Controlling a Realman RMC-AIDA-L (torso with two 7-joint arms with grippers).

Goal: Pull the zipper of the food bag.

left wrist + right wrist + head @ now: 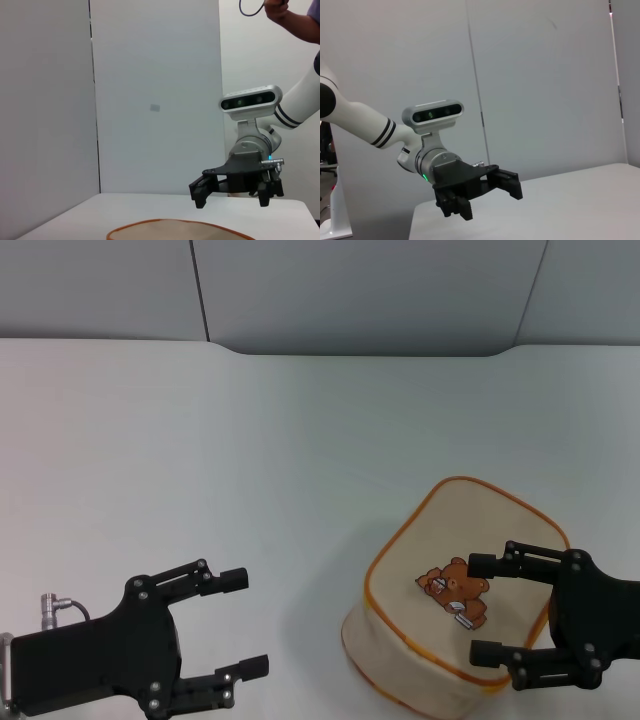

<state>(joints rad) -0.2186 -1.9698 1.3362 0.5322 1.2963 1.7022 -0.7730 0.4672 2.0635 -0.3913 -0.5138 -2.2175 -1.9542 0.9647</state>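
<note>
the food bag (455,600) sits on the white bench (250,470), low on the robot's right side. the right pincer (487,608) hangs wide over its bear picture, likely so it can come down on the bag. the left pincer (245,623) waits wide, well apart from the bag. the head view shows the bag's whole top; the left wrist view shows just its orange edge. i can't see the zipper.
</note>
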